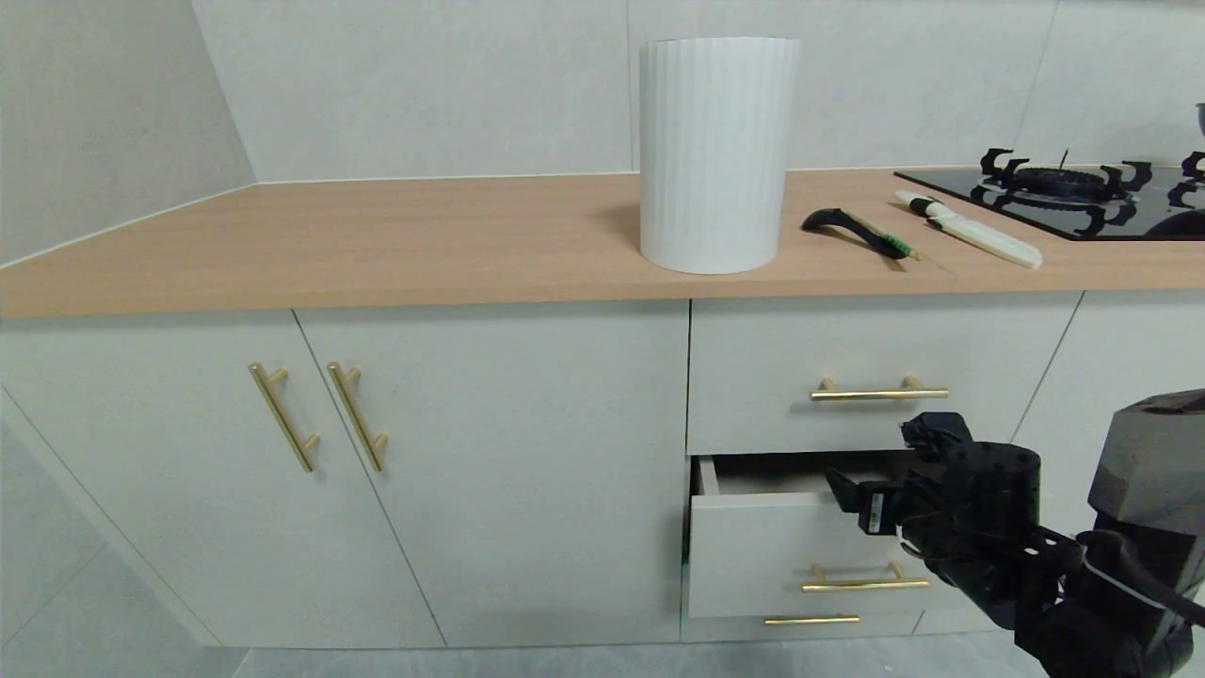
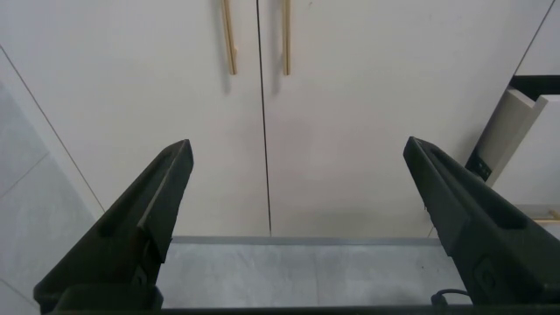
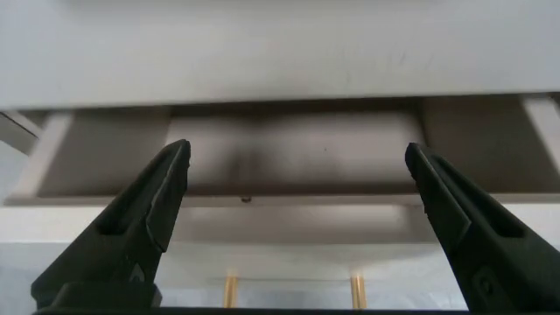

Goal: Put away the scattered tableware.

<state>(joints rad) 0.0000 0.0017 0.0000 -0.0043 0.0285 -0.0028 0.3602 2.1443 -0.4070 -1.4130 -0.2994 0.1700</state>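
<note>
On the wooden counter [image 1: 377, 235] lie a black-handled utensil [image 1: 855, 230] and a white knife [image 1: 972, 233], both to the right of a tall white ribbed canister [image 1: 713, 155]. Below them the second drawer [image 1: 763, 556] is pulled partly out. My right gripper [image 1: 885, 461] hovers open just in front of it with nothing between its fingers. In the right wrist view that gripper [image 3: 296, 157] faces the drawer's bare interior [image 3: 350, 144]. My left gripper [image 2: 297, 153] is open and empty, low down before the cupboard doors [image 2: 332, 114].
A black gas hob [image 1: 1064, 193] occupies the counter's right end, close to the knife. The top drawer [image 1: 875, 377] above the open one is closed. Two gold handles [image 1: 315, 419] mark the double cupboard on the left. The open drawer's corner [image 2: 512, 118] juts out beside the left gripper.
</note>
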